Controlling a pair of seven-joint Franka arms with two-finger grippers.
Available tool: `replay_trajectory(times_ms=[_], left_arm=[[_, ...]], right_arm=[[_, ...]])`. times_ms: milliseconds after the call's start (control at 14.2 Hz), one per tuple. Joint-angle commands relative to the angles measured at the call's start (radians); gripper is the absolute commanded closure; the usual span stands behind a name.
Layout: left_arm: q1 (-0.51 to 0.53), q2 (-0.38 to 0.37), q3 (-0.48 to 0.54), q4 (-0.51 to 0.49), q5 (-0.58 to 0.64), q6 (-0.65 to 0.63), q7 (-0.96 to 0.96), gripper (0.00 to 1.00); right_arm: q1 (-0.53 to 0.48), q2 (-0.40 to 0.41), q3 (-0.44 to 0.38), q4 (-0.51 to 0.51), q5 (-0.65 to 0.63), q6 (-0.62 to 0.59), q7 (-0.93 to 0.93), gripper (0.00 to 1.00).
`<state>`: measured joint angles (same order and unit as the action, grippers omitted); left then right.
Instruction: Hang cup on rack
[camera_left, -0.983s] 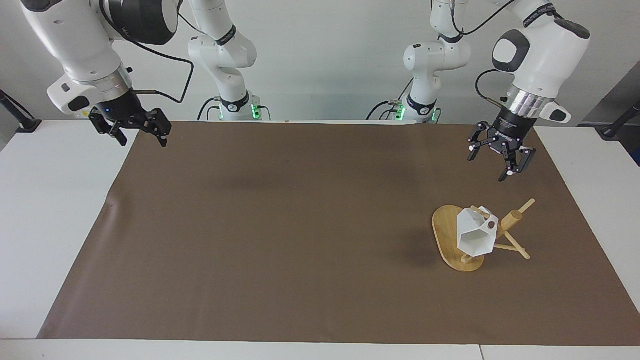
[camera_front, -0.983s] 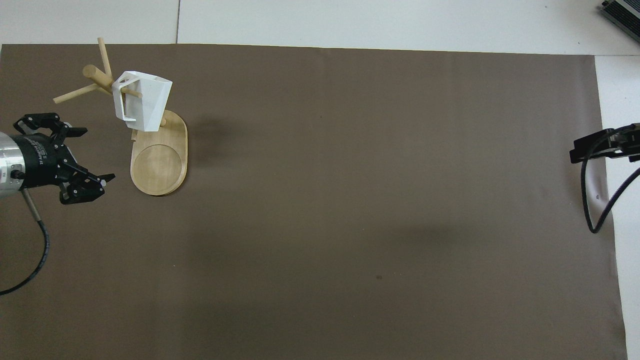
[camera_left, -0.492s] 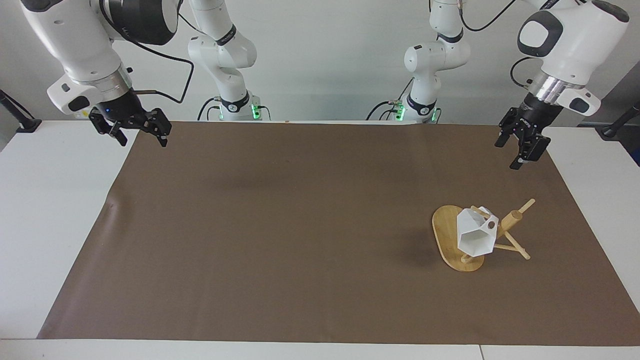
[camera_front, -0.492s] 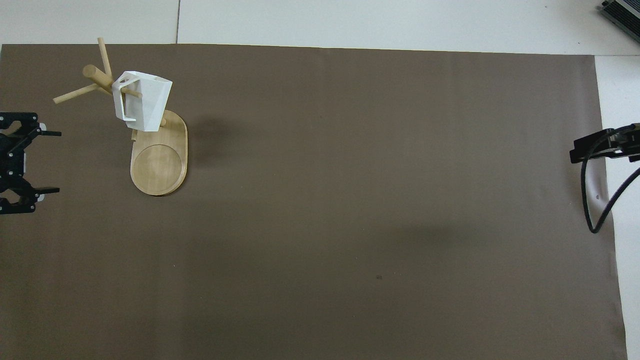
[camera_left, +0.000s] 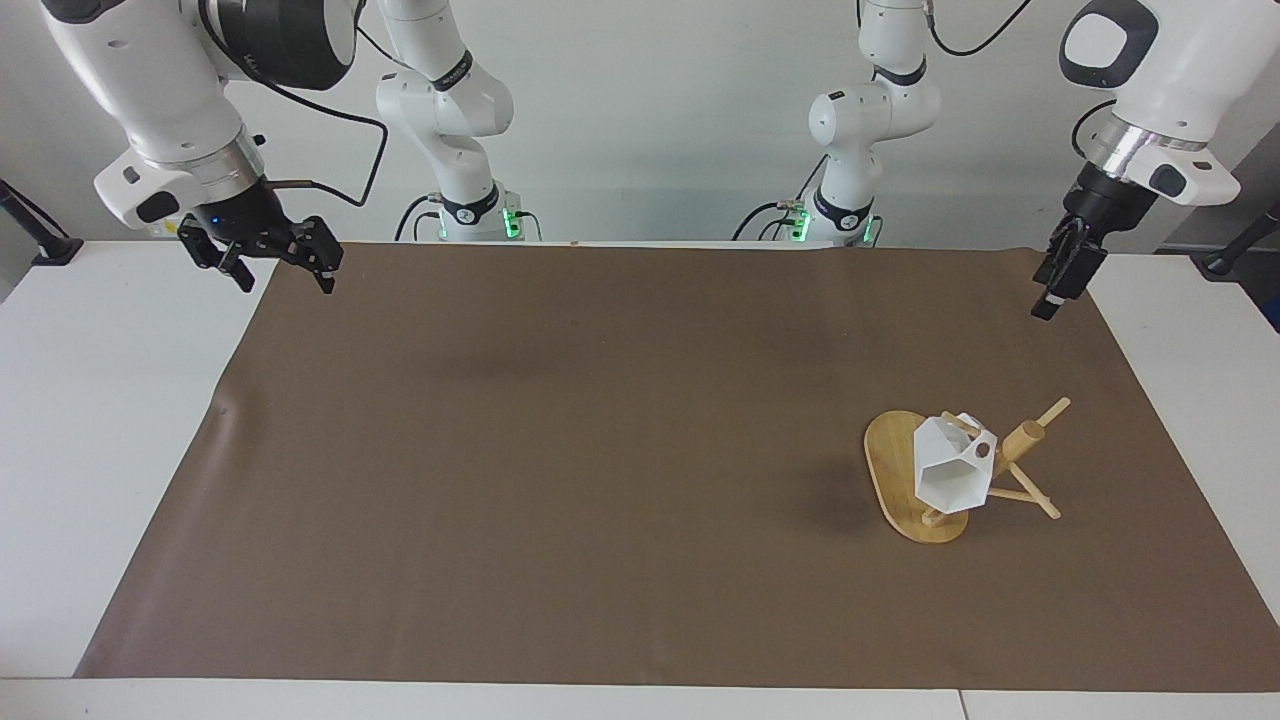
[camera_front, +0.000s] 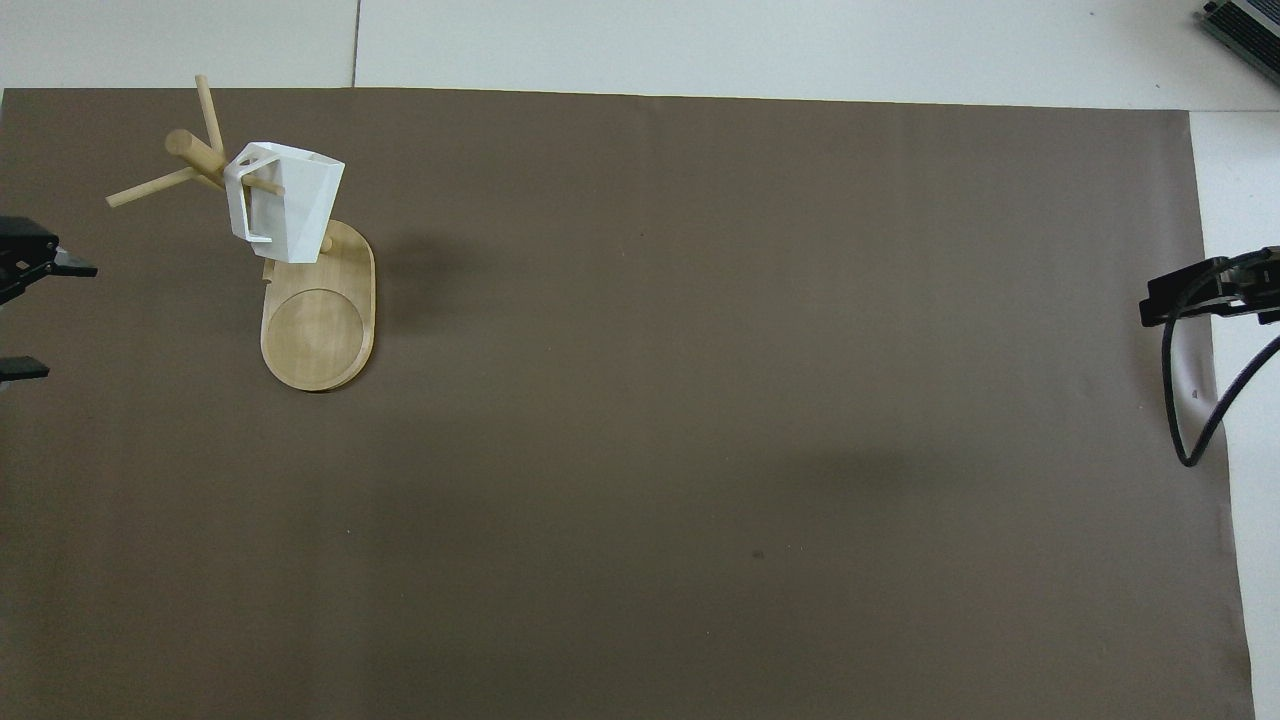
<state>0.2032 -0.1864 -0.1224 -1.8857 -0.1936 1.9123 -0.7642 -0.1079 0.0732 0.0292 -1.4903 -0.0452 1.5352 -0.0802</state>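
Cup (camera_left: 948, 467), white and faceted, hangs by its handle on rack (camera_left: 1022, 441).

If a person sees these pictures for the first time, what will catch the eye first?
First the white cup, hanging by its handle on a peg of the bamboo rack, which stands on the brown mat toward the left arm's end of the table. Next, the two arms raised at the mat's two ends: the left pincer and the right pincer, both empty and apart from the rack.
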Motion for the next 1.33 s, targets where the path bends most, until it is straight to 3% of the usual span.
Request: replay_trajectory(times_ms=[0, 281, 421, 562, 843, 1123, 1264], left_arm=[[0.015, 0.021, -0.008, 0.049, 0.035, -0.050, 0.185, 0.00], [-0.002, 0.021, -0.013, 0.050, 0.043, -0.082, 0.368, 0.00], [-0.025, 0.021, -0.025, 0.057, 0.138, -0.125, 0.471, 0.00], [-0.039, 0.021, -0.025, 0.065, 0.154, -0.145, 0.549, 0.00], [-0.096, 0.061, -0.020, 0.157, 0.213, -0.271, 0.649, 0.00], [-0.120, 0.134, -0.019, 0.313, 0.217, -0.398, 0.652, 0.00], [-0.120, 0.142, -0.022, 0.335, 0.230, -0.429, 0.667, 0.00]], right_arm=[[-0.001, -0.024, 0.000, -0.022, 0.019, -0.003, 0.011, 0.00], [-0.001, -0.024, 0.000, -0.022, 0.019, -0.003, 0.013, 0.00], [-0.001, -0.024, 0.000, -0.022, 0.019, -0.003, 0.011, 0.00], [-0.001, -0.024, 0.000, -0.022, 0.019, -0.003, 0.013, 0.00], [-0.001, -0.024, 0.000, -0.022, 0.019, -0.003, 0.013, 0.00], [-0.001, -0.024, 0.000, -0.022, 0.019, -0.003, 0.013, 0.00], [-0.001, -0.024, 0.000, -0.022, 0.019, -0.003, 0.013, 0.00]])
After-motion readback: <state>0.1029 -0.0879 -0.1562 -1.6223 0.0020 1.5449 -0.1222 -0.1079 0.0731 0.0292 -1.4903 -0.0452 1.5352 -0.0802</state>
